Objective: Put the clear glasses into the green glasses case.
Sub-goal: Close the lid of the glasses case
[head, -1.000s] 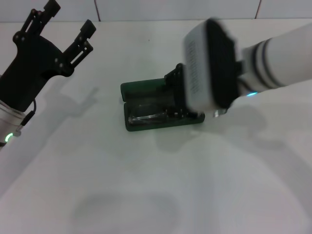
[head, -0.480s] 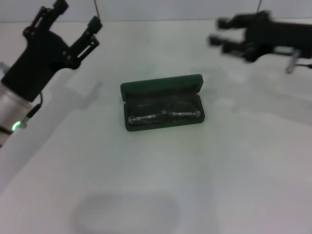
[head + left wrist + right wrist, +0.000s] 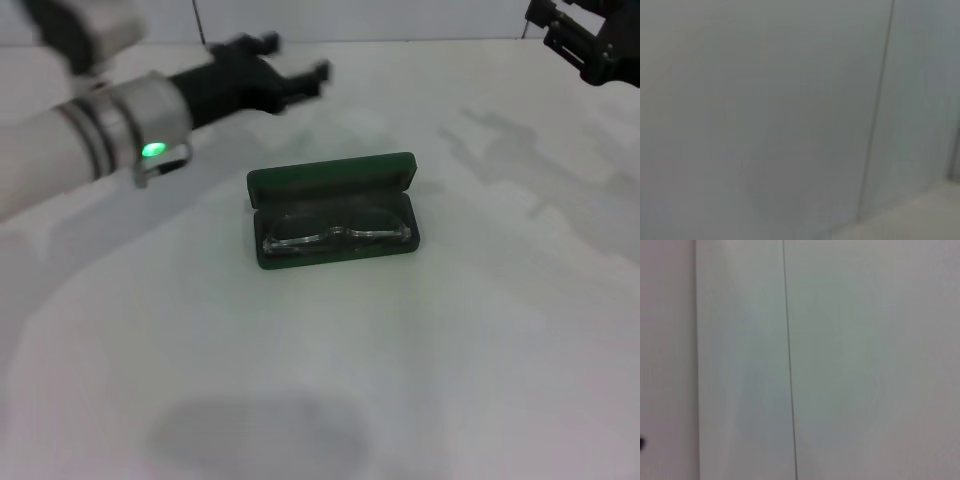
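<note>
The green glasses case (image 3: 330,180) lies open at the middle of the white table, its lid tilted back toward the far side. The clear glasses (image 3: 336,236) rest folded inside the case's lower half. My left gripper (image 3: 296,58) reaches in from the left and hangs above the table beyond the case's far left corner, fingers apart and empty. My right gripper (image 3: 541,25) is raised at the far right corner of the head view, open and holding nothing. Both wrist views show only a pale wall with a seam.
The white table (image 3: 480,330) stretches around the case. A pale panelled wall (image 3: 360,18) runs along its far edge. The left forearm (image 3: 90,150), with a green light, crosses the upper left.
The right arm pulled up and away from the case to the far right corner. The left arm swung in from the left toward the area behind the case. Glasses and case stayed still.
</note>
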### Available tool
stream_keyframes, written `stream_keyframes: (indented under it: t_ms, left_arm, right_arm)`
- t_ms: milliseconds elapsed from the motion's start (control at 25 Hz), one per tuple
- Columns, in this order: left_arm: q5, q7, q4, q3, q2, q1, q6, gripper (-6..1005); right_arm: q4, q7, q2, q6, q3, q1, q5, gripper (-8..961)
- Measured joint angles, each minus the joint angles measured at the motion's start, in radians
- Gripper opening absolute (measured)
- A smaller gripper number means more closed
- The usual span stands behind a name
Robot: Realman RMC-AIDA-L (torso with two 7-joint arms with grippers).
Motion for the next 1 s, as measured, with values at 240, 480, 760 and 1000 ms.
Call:
stream_keyframes:
  t_ms: [240,480,760,1000]
  left_arm:
    - [0.288,-0.19,0.026,0.002,-0.019,-0.07,-0.037,827]
    - [0.44,-0.291,0.093,0.001,-0.039,-0.033,-0.032,827]
    - [0.477,-0.313,0.112,0.001,-0.043,0.018,0.027,827]
    - [0.504,-0.307,0.147,0.003,-0.049,0.079,0.045,826]
  right_arm:
    - [0.017,-0.011,-0.001,0.009,0.0,0.003,-0.002,423]
    - [0.018,-0.015,-0.001,0.014,0.001,0.002,-0.004,422]
    - [0.018,-0.015,-0.003,0.017,0.002,0.008,-0.005,421]
    - [0.018,-0.016,-0.003,0.048,-0.01,0.021,-0.006,420]
